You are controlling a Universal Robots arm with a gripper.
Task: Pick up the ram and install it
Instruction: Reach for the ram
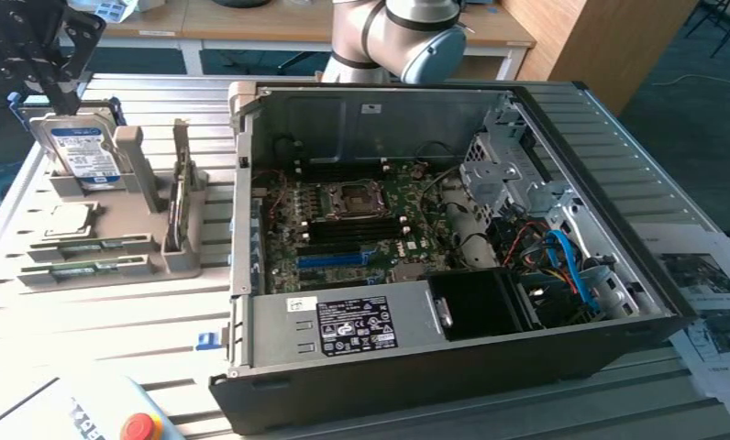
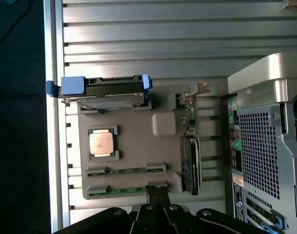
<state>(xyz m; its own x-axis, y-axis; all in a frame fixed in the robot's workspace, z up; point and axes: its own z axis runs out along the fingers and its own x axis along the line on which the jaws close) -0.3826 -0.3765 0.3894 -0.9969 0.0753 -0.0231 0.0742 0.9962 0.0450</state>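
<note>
1. The slatted metal table (image 1: 120,325) bears the grey holder (image 2: 138,146) and everything else.
2. The open case (image 1: 463,367) lies just beside the holder, with its motherboard (image 1: 353,220) showing.
3. The arm (image 1: 402,37) rises beyond the case, well apart from the holder.
4. The gripper (image 1: 61,96) hangs above the holder and touches nothing on it. Its fingers (image 2: 158,195) are pressed together and hold nothing. In the wrist view their tips lie over the holder's edge, at the end of the edge ram nearest the card.
5. The hard drive (image 1: 78,151) stands upright in a slot at one end of the holder.
6. The card (image 1: 182,197) stands on edge along the holder's side nearest the case.
7. The edge ram (image 2: 121,191) stands on its long edge in a slot along the holder's end opposite the hard drive.
8. The inner ram (image 2: 126,170) stands on its long edge in the next slot of the holder, parallel to the edge ram and just beside it.
9. The processor (image 2: 100,144) sits flat in a square recess of the holder, between the inner ram and the hard drive.
</note>
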